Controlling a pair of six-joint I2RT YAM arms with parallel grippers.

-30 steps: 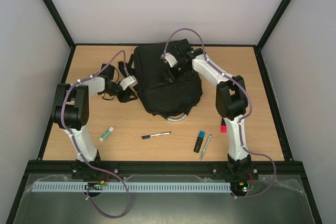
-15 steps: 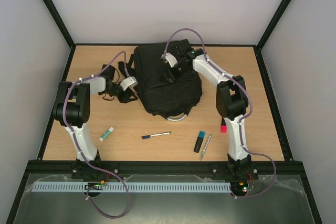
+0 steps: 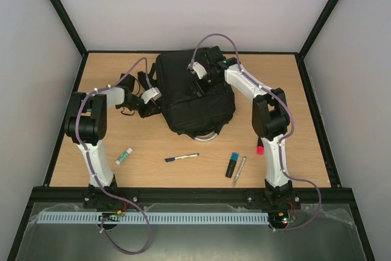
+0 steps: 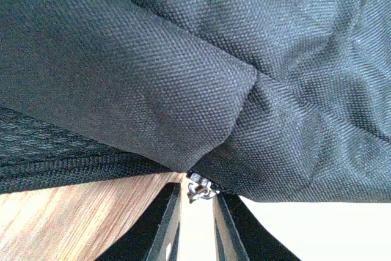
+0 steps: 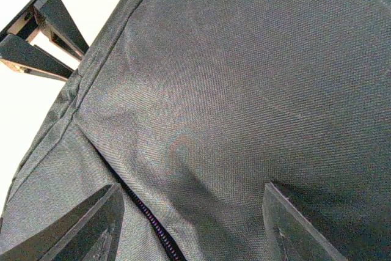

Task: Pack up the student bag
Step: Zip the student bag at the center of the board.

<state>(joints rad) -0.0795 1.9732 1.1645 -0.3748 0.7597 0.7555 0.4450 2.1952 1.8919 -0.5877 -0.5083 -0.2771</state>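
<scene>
Elbows bent, I see left gripper (image 4: 197,191) narrowly pinching student bag (image 3: 194,107) zip pull (image 4: 199,186) centre-left; right gripper (image 5: 192,189) spread wide above.

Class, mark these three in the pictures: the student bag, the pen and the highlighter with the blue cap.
student bag (image 3: 183,105), top external view, on its black front panel.
pen (image 3: 181,158), top external view, middle of its barrel.
highlighter (image 3: 232,165), top external view, dark body below the blue cap.

The student bag (image 3: 195,99) is blocking the bench (image 3: 305,108) centre, straps (image 3: 142,79) cluttering its left. Bare bench is lying open at right.
</scene>
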